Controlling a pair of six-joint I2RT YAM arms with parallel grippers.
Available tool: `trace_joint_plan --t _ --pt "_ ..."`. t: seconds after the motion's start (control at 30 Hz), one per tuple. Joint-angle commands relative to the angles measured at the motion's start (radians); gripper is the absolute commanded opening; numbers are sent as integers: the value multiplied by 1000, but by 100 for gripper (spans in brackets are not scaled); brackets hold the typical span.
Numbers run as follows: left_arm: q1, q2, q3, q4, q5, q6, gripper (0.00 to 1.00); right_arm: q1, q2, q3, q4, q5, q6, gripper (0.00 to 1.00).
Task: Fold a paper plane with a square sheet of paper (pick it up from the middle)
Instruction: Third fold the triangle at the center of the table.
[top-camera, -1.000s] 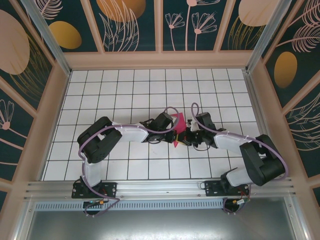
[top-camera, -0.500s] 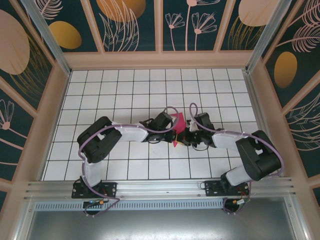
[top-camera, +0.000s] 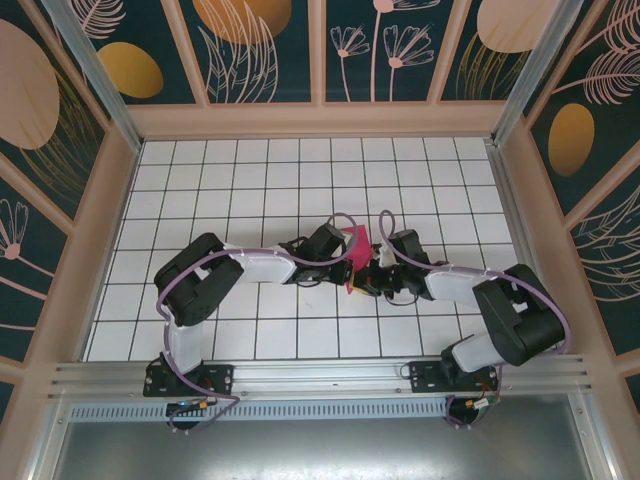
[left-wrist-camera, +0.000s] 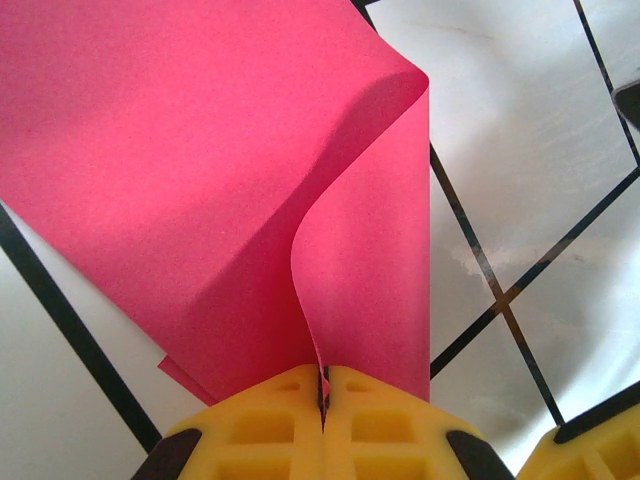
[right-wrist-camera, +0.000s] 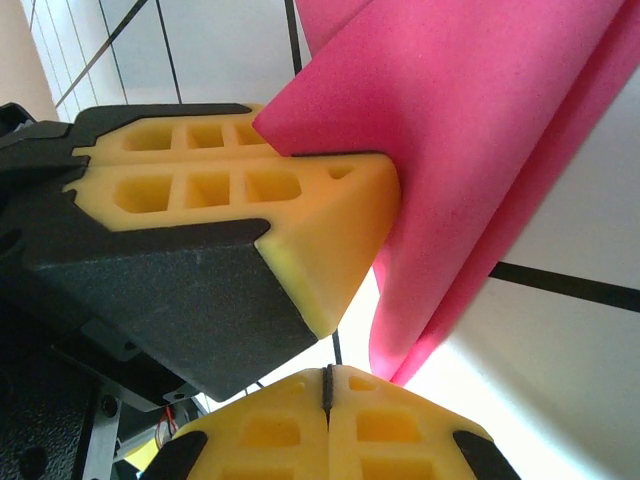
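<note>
My left claw (left-wrist-camera: 323, 385): pads pressed tight together, pinching the square sheet of paper (left-wrist-camera: 200, 180) at a curled edge. Magenta face shows and the sheet bows up and away.

My right claw (right-wrist-camera: 327, 385): pads closed flush. The sheet's lower fold sits right at their tips; caught or not, I cannot tell.

Beyond: paper held between both wrists, mid-way across the gridded table (top-camera: 250, 180).

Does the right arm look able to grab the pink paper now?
Probably yes: the right gripper sits right beside the pink paper with nothing between them, though its shut jaws would need opening first.
</note>
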Motion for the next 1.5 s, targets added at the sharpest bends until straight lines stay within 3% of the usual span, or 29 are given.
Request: trace_joint_plan --t 0.0,0.67,0.87,1.07,1.27,1.47 --pt "3 11 10 -20 -5 -2 5 2 31 11 18 -10 -16 0" --pt "2 17 18 -19 0 -8 4 3 86 3 71 -48 -10 0" --pt "1 18 16 -18 0 -7 4 3 162 4 52 -39 -27 0" --pt "2 17 15 -21 -5 -8 4 4 114 30 -21 -2 -49 0" --pt "2 15 19 -30 -11 -4 4 -61 24 63 -75 41 -77 0" --pt "1 18 22 -34 -10 -1 4 -101 84 92 -25 9 -93 0"
